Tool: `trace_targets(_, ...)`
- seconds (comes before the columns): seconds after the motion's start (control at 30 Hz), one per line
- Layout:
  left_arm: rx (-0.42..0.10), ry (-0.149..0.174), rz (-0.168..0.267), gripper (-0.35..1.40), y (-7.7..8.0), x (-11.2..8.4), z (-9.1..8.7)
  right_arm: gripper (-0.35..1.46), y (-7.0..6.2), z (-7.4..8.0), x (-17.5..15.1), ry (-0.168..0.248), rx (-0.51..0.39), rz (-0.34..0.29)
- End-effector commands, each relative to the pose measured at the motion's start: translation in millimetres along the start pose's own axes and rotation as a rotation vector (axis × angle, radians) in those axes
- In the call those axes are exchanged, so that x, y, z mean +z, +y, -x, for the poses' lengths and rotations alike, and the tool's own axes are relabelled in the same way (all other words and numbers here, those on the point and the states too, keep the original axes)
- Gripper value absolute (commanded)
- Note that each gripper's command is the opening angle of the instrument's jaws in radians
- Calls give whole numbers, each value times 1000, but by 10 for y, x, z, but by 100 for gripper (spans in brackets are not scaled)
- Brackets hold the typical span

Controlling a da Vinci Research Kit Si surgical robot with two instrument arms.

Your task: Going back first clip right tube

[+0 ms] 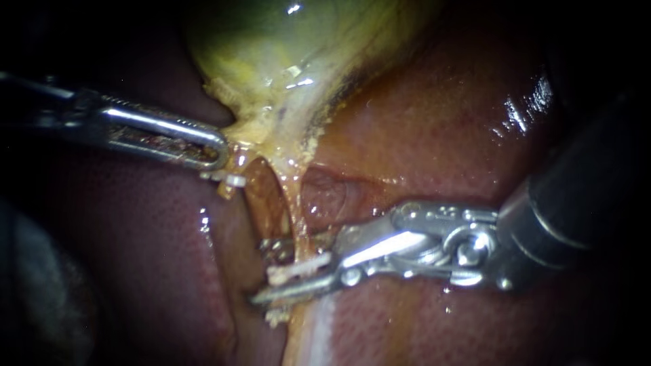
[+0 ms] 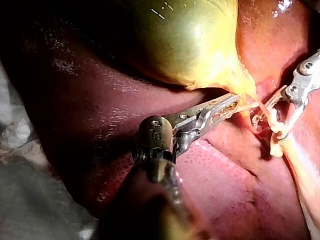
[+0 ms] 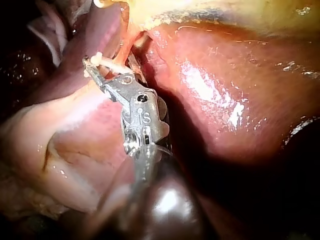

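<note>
Jaws of the right instrument (image 1: pixel 270 279) are seen open, and a white clip (image 1: pixel 302 266) lies in the gap between them, set on the right tube (image 1: pixel 291 203) below the gallbladder (image 1: pixel 285 61). The gallbladder's lower end is gripped by the closed jaws of the left instrument (image 1: pixel 215 148), beside the liver (image 1: pixel 434 129).
</note>
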Motion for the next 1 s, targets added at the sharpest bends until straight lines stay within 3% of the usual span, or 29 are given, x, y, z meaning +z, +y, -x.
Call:
trace_targets(0.03, 0, 0, 1, -35, 0, 0, 0, 50, 0, 2, -8, 2, -19, 5)
trace_targets(0.23, 1, -1, 2, -35, -1, -1, 1, 50, -2, 5, -50, 15, -67, 15)
trace_targets(0.47, 1, -1, 2, -35, -1, -1, 1, 50, -4, -15, -96, 37, -131, 41)
trace_targets(0.6, 1, -1, 2, -35, -1, -1, 1, 50, -7, -22, -112, 44, -147, 55)
trace_targets(1.0, 1, 0, 0, -35, -2, 3, 1, 50, -11, -19, -134, 50, -214, 67)
